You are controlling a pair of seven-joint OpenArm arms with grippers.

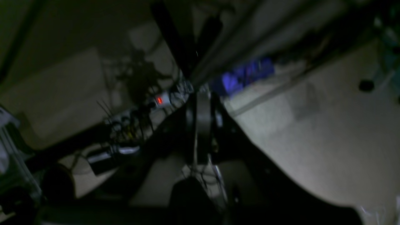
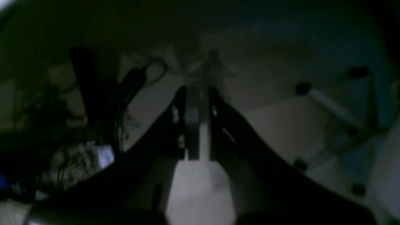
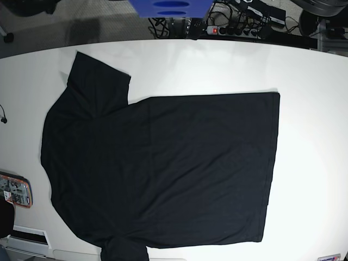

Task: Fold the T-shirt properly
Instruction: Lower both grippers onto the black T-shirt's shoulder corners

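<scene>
The black T-shirt (image 3: pixel 163 168) lies spread flat on the white table (image 3: pixel 310 65) in the base view. Its hem is at the right, its shoulders at the left, one sleeve points to the far left corner and the other reaches the near edge. Neither arm shows in the base view. In the dim left wrist view my left gripper (image 1: pixel 200 103) is shut with nothing in it, over floor rather than cloth. My right gripper (image 2: pixel 197 100) looks the same in the right wrist view, fingers together and holding nothing. No T-shirt shows in either wrist view.
A phone in an orange case (image 3: pixel 13 190) lies at the table's left edge. Beyond the far edge are a power strip with a red light (image 3: pixel 217 30), cables and a blue object (image 3: pixel 171 6). A chair base (image 2: pixel 334 109) stands on the floor.
</scene>
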